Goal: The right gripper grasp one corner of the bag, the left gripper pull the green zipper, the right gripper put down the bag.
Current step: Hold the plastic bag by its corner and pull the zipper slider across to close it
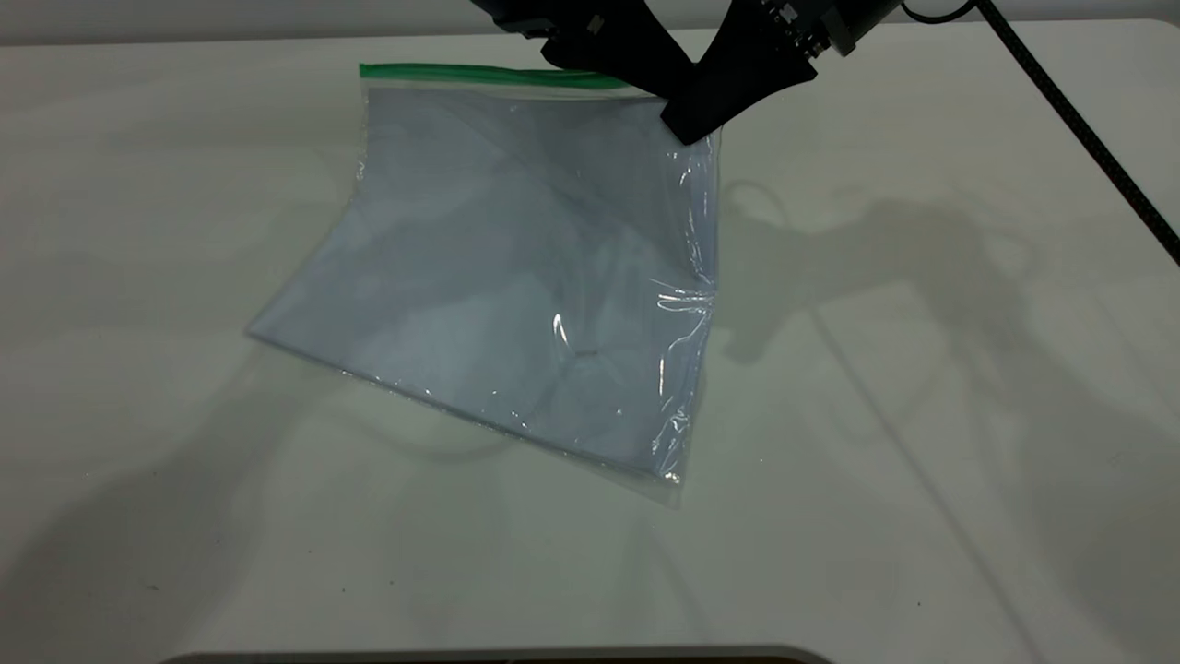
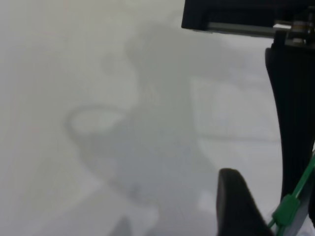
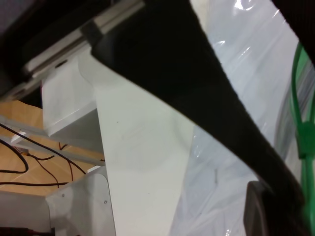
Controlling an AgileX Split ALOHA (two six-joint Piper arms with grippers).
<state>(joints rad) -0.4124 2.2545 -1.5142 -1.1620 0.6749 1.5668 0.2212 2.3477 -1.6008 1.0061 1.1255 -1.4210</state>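
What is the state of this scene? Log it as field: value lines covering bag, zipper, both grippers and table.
bag: the bag hangs tilted, top right corner lifted, lower edge on the table
zipper: the green zipper runs along the top edge
right gripper: the right gripper is shut on the bag's corner
left gripper: the left gripper is at the zipper's right end, small green slider tab between its fingers

bag (image 1: 516,277): clear thin plastic film, glossy, creased with bright glints | green zipper (image 1: 489,74): opaque smooth plastic strip | surface (image 1: 922,415): white, matt, smooth | right tool (image 1: 705,124): matt black plastic, silver-grey metal part behind | left tool (image 1: 636,78): matt black plastic
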